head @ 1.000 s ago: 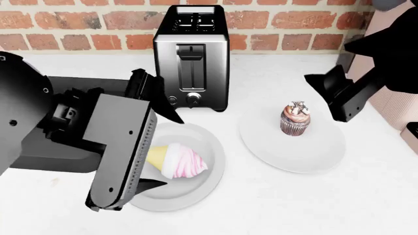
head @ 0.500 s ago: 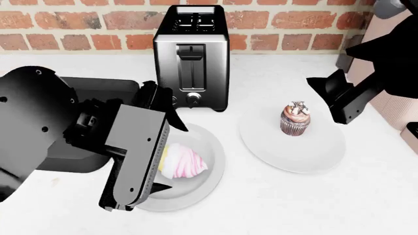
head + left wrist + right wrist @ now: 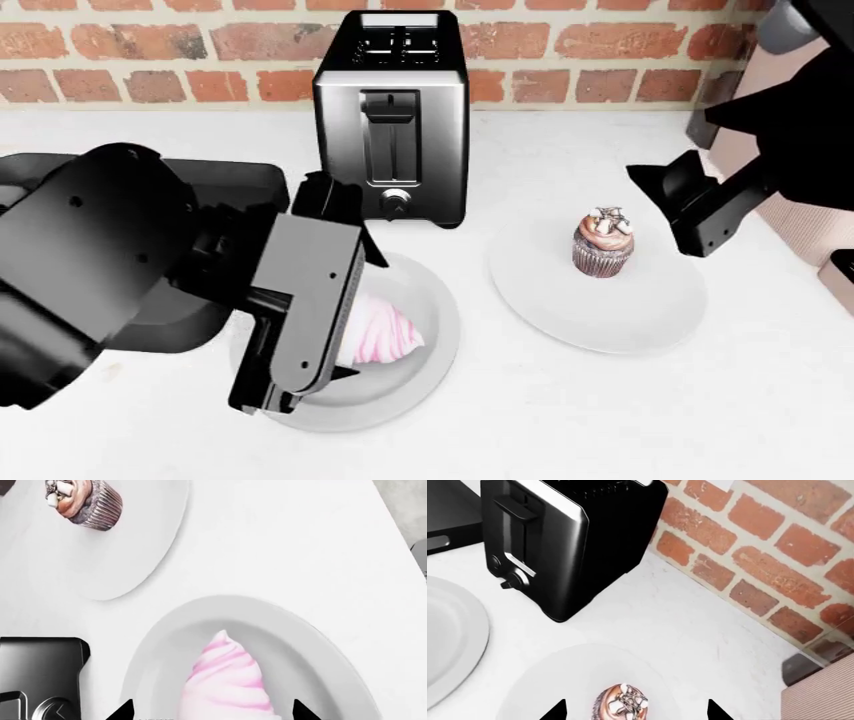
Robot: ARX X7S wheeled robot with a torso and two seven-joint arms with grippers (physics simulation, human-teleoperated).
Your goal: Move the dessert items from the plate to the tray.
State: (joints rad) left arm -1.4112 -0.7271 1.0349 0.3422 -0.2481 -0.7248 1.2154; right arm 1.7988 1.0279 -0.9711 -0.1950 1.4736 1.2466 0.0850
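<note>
Head view: left gripper [image 3: 327, 375] hides the cone; left wrist view shows its fingertips [image 3: 123, 711] apart, flanking the ice cream [image 3: 227, 680] on its plate [image 3: 333, 665]. Black tray [image 3: 220, 180] behind. Toaster [image 3: 391, 115] by brick wall [image 3: 174, 45]. Cupcake [image 3: 603, 241] on second plate [image 3: 654, 300]; right gripper [image 3: 635, 712] spread above it. White counter [image 3: 587, 420] bare in front.

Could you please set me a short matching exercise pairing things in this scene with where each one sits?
Things:
1. ice cream
2. cupcake
3. toaster
4. left claw

Places:
A. on the flat plate near the right arm
B. against the brick wall
C. open around the swirled scoop
D. on the deeper plate in front of the toaster

Pairs: 1-D, 2-A, 3-B, 4-C
</note>
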